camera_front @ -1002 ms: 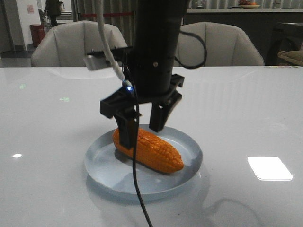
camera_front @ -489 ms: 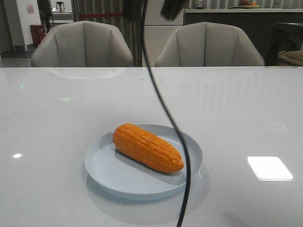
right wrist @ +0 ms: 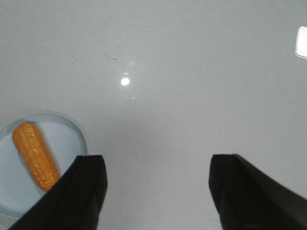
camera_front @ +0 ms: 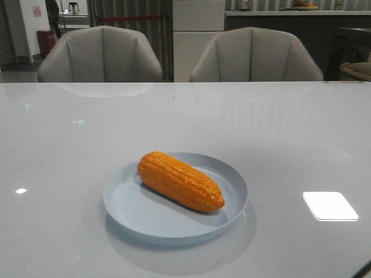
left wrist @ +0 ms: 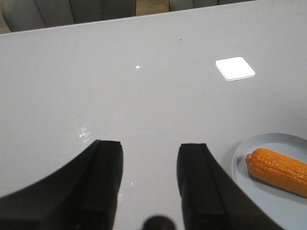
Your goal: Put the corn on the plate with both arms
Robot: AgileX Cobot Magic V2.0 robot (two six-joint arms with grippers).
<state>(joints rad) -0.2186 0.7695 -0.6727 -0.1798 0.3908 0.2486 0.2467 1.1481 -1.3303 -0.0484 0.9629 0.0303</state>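
Gone from above was the arm, both end effectors (left wrist: 149, 179) (right wrist: 158, 191) were open, and the corn (camera_front: 180, 180) could roll off the plate (camera_front: 124, 204) if bumped.

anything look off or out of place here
Nothing stands out. The corn lies whole on the plate, slanted across it but inside the rim, and both grippers, left and right, are open and clear of it.
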